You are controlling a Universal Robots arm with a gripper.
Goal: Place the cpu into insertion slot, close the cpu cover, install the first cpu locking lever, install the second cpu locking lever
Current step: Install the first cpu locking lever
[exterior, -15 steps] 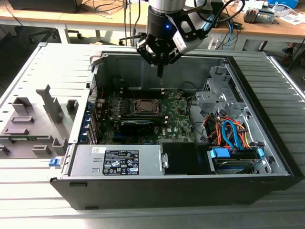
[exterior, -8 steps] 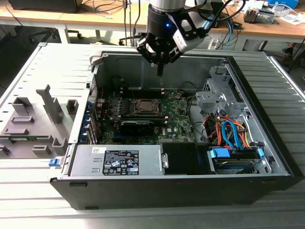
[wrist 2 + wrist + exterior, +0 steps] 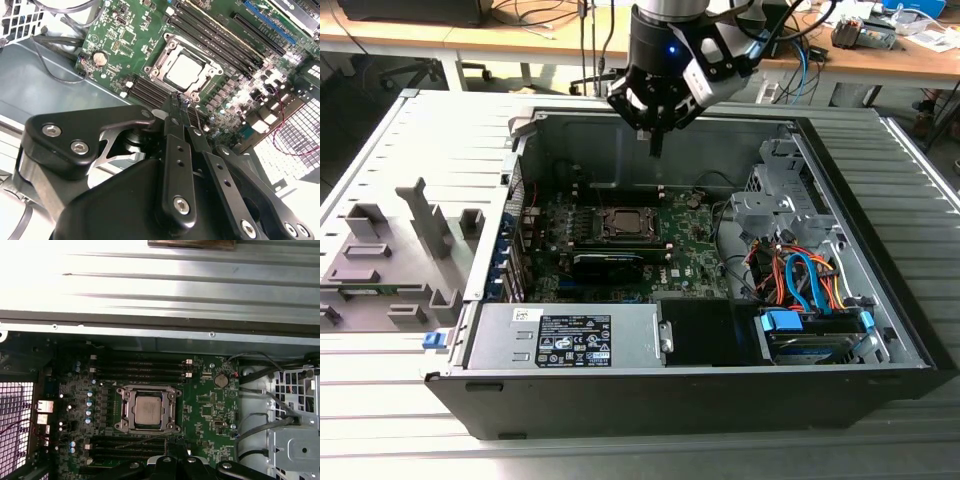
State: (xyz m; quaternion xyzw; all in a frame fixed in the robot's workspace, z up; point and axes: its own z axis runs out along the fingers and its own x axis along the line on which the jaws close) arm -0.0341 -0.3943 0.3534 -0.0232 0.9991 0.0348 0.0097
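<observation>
Black gripper (image 3: 656, 143) hovers above green motherboard (image 3: 695, 245), fingers pressed together, holding nothing. Silvery square cpu (image 3: 150, 410) lies framed by thin silvery cpu cover (image 3: 126, 410).

arm (image 3: 665, 30): reaches in from above | tool (image 3: 656, 146): points straight down | fingers (image 3: 173, 112): pressed together

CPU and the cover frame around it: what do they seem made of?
The small square grey cpu seems topped with matte metal: an even, pale sheen. The thin silvery cpu cover frame looks like bare stamped sheet metal, with bright glinting edges. Which metal is unclear.
</observation>
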